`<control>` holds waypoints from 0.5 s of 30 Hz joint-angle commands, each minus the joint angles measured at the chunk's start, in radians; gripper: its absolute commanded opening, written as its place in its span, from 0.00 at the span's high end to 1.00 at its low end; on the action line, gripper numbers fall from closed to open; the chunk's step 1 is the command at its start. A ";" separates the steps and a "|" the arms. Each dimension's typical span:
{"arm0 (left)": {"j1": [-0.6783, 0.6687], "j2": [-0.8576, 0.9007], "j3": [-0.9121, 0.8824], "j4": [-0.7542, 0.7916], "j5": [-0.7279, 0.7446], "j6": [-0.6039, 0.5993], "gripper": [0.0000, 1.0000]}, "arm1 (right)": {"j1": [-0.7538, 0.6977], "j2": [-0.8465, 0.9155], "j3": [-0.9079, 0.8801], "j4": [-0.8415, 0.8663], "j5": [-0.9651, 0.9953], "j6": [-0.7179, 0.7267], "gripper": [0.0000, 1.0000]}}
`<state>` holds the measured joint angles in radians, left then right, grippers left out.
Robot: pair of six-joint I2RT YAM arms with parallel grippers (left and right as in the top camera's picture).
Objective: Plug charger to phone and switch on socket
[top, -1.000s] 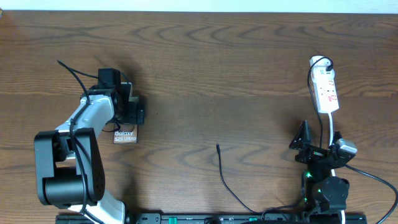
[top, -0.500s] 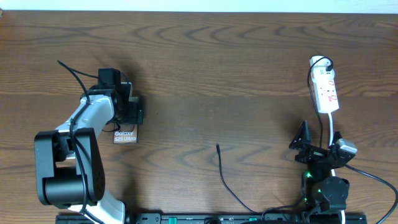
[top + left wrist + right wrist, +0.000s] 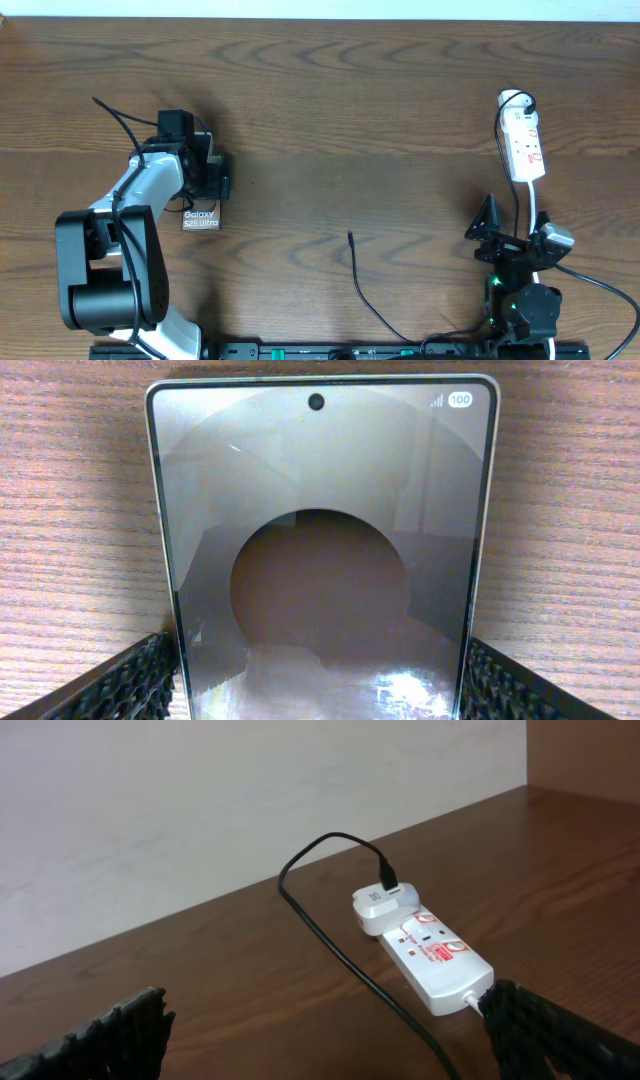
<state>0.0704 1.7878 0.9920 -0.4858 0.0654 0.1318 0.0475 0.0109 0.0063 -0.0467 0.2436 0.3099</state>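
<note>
1. At the left of the worktop (image 3: 400, 120), the phone (image 3: 200, 218) lies flat with its screen up.
2. My left tool (image 3: 211, 173) sits low over the phone. Its fingers (image 3: 130, 680) stand one on each side, just beside the long edges.
3. I cannot tell whether those fingers pinch the phone or merely flank it.
4. My right tool (image 3: 325, 1015) is at the right of the worktop, spread wide, with nothing between its fingers.
5. The socket (image 3: 524, 147) lies beyond my right tool, near the far right edge. A white adapter (image 3: 377, 906) is plugged into its far end.
6. The charger (image 3: 363, 287) lies loose on the worktop between my two arms. Its plug tip points away from me, well apart from the phone.
</note>
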 commanded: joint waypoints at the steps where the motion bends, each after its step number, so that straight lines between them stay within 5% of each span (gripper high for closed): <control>1: 0.003 0.008 -0.026 -0.005 0.005 0.006 0.16 | 0.006 -0.006 -0.001 -0.004 0.012 -0.004 0.01; 15: 0.003 0.008 -0.026 -0.005 0.005 0.007 0.20 | 0.006 -0.006 -0.001 -0.004 0.012 -0.004 0.01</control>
<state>0.0704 1.7878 0.9920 -0.4862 0.0654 0.1318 0.0475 0.0109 0.0063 -0.0467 0.2436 0.3099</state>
